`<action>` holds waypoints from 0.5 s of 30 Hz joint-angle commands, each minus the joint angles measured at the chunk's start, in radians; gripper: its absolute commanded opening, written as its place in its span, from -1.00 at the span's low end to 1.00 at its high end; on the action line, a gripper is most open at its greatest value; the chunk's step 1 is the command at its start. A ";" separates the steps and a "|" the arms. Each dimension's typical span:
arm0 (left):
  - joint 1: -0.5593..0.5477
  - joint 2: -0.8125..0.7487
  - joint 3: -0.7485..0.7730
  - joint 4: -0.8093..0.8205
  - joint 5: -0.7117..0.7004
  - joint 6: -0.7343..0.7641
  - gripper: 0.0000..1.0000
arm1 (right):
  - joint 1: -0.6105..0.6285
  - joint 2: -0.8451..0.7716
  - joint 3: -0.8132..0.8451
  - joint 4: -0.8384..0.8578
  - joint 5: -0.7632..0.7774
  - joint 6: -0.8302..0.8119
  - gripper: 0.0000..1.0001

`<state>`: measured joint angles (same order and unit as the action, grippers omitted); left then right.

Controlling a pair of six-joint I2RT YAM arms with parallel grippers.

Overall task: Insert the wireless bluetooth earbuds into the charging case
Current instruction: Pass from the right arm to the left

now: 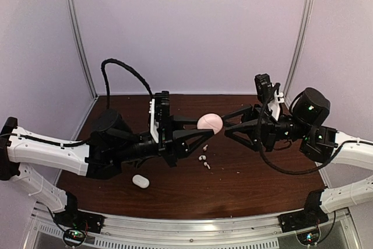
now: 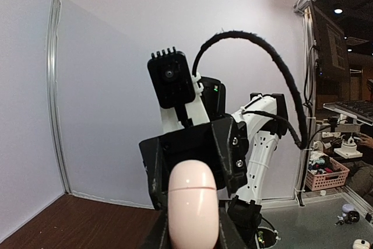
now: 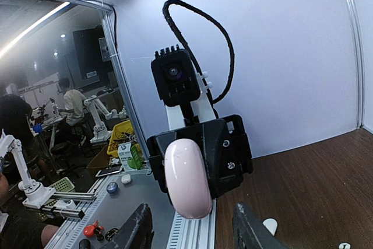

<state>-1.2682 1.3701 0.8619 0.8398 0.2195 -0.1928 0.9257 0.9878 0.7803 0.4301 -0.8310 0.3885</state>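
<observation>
— Pale walls close in on three sides, and a dark wooden tabletop [image 1: 245,188] lies under both arms. Where is the case?

— Up off the wood, in the middle of the scene. The left gripper [image 1: 204,130] is narrowed onto the pink charging case [image 1: 210,122], an egg-shaped shell with a seam running round it and its lid down. From the left wrist camera the case stands upright between that gripper's own fingers, its rounded end pointing at the other arm.

— And the right gripper?

— The right gripper [image 1: 227,127] faces it from the opposite side, with its tips right at the case's free end. In its own wrist view the fingers [image 3: 137,228] stand apart at a middling width. The case sits ahead and between them with a gap showing on either side, and I see no contact.

— The earbuds?

— The wireless bluetooth earbuds [image 1: 202,157] lie on the tabletop as tiny white bits close together. They are just toward the near edge from the held case, below the left gripper's tips in the top view. They are small, but the top view shows roughly how the lowest one is turned, its stem down and to the right.

— Anything else on the wood?

— One white oval case [image 1: 140,181] lies alone beside the left arm, well apart from the earbuds.
</observation>
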 commanded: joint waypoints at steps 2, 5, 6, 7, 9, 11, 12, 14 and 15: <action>0.013 0.025 0.009 0.072 0.004 -0.032 -0.96 | 0.028 0.012 0.042 -0.004 -0.008 -0.033 -0.08; 0.014 0.039 0.015 0.073 0.013 -0.035 -0.96 | 0.037 0.018 0.050 -0.018 0.004 -0.044 -0.12; 0.014 0.042 0.014 0.076 0.013 -0.039 -0.96 | 0.038 0.022 0.053 -0.021 0.006 -0.046 -0.14; 0.015 0.043 0.014 0.079 0.011 -0.040 -0.96 | 0.040 0.024 0.055 -0.022 0.006 -0.047 -0.18; 0.016 0.046 0.013 0.082 0.012 -0.043 -0.96 | 0.045 0.032 0.057 -0.023 0.004 -0.048 -0.26; 0.017 0.047 0.012 0.088 0.014 -0.047 -0.97 | 0.048 0.038 0.056 -0.021 0.003 -0.048 -0.32; 0.017 0.047 0.010 0.091 0.016 -0.049 -0.96 | 0.050 0.039 0.056 -0.020 0.003 -0.048 -0.34; 0.019 0.047 0.008 0.093 0.015 -0.050 -0.96 | 0.050 0.044 0.054 -0.017 0.003 -0.045 -0.36; 0.018 0.047 0.008 0.093 0.017 -0.051 -0.96 | 0.053 0.046 0.056 -0.018 0.003 -0.044 -0.38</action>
<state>-1.2598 1.4097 0.8619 0.8776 0.2325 -0.2287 0.9585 1.0206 0.8101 0.4080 -0.8196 0.3458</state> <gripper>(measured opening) 0.221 0.324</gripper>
